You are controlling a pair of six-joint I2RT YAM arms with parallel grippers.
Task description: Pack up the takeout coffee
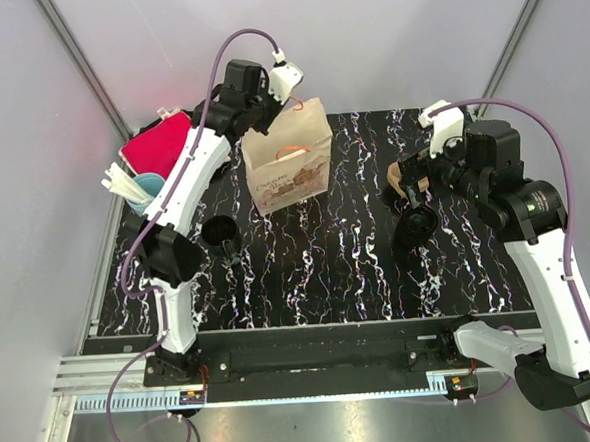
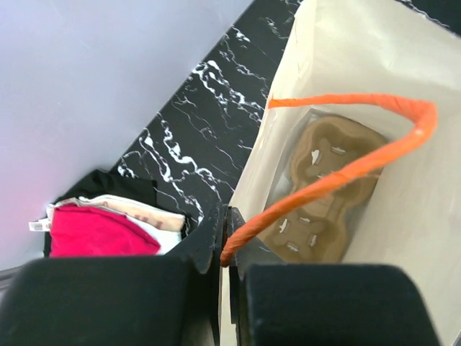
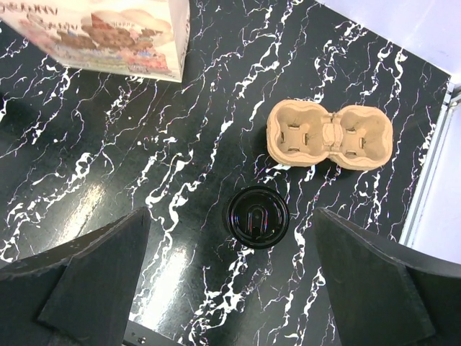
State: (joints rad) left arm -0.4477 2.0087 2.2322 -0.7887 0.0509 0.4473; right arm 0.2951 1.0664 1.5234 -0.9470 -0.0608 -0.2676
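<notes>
**My left grip is pinched on the bag, my right stands wide over a cup**

From above, my left gripper [image 1: 264, 111] sits at the top edge of the paper bag [image 1: 289, 159], which stands upright at the far middle of the table [image 1: 318, 270]. My right gripper [image 1: 414, 179] hangs over the right side, high above a lidded coffee cup [image 1: 416, 226]. A second black cup [image 1: 221, 234] stands near my left arm, well apart from the first. A red cloth pile [image 1: 155, 147] lies at the far left corner.

Through my left wrist camera, my fingers [image 2: 209, 238] are closed together on the bag's rim, right where the orange handle [image 2: 360, 162] meets it. A tan cup carrier [image 2: 328, 191] lies at the bottom of the bag.

Through my right wrist camera, my fingers [image 3: 94, 281] are spread as wide as they go and hold nothing. The coffee cup stands on the table between them, below. A second carrier [image 3: 330, 135] lies just beyond the cup, apart from it.
</notes>
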